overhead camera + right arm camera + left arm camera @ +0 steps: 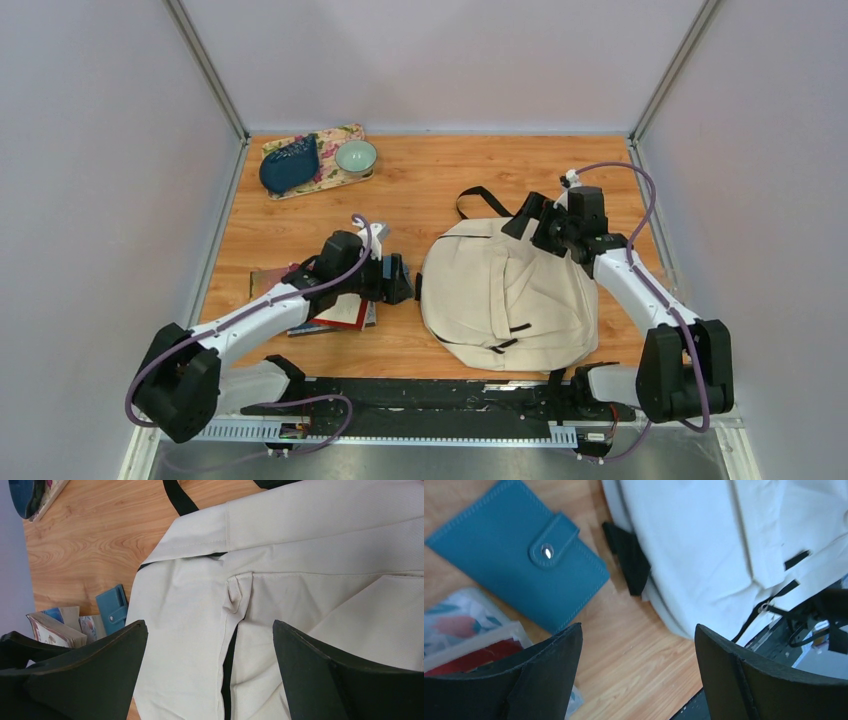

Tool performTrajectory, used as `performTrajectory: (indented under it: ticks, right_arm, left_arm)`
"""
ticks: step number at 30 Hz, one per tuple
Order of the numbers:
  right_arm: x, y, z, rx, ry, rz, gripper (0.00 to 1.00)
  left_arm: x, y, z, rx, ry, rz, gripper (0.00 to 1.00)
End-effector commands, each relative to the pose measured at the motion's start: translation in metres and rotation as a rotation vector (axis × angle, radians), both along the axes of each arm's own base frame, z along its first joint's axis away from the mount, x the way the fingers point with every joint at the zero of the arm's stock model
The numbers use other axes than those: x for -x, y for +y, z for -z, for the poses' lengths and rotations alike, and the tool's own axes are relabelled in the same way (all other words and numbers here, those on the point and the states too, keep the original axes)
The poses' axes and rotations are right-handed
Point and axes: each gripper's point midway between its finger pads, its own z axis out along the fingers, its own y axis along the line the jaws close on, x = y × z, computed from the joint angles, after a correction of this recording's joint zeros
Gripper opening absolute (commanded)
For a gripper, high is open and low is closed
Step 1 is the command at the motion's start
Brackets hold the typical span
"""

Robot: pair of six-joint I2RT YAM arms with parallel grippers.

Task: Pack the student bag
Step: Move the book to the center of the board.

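Both left tool (636,630) and right tool (209,625) gape wide; student bag (500,290) lies lengthwise near-to-far, top far.

This is a robotics lab test cell, not a lived-in room. A bare orange-brown wooden tabletop (430,180) is boxed in on three sides by plain pale grey wall panels (440,60), joined at the corners by silver metal frame posts (208,70). A white-and-black left robot arm (250,320) and a matching right robot arm (640,285) are bolted to a long black mounting rail (430,400) at the near edge, with thin purple cables (610,164) looped along them. The everyday things include a large cream fabric backpack (500,290), a small stack of paperback books (345,315), a teal snap-tab wallet (519,555) and a flower-patterned rectangular tray (345,133).
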Motion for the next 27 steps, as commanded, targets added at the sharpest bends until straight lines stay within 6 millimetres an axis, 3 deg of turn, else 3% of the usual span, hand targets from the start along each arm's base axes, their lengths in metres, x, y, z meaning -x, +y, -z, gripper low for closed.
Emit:
performTrajectory:
  ticks: [1,11,16,23,27]
  right_arm:
    - [0.001,0.002,-0.012,-0.025,-0.041,0.001,0.99]
    - [-0.001,0.009,-0.005,-0.074,-0.013,0.006,0.99]
    - [-0.003,0.010,0.002,-0.076,0.010,0.010,0.99]
    - [-0.004,0.013,0.005,-0.093,0.019,0.011,0.99]
    - [-0.005,0.014,0.006,-0.101,0.024,0.011,0.99]
  left_arm:
    - [0.012,0.005,0.017,0.011,0.032,-0.056,0.89]
    - [0.026,0.013,0.058,-0.063,0.142,-0.083,0.87]
    - [0.028,-0.006,0.046,-0.060,0.097,-0.039,0.85]
    - [0.017,-0.005,0.026,-0.119,0.020,-0.051,0.86]
    - [0.021,-0.014,0.016,-0.092,0.006,-0.011,0.86]
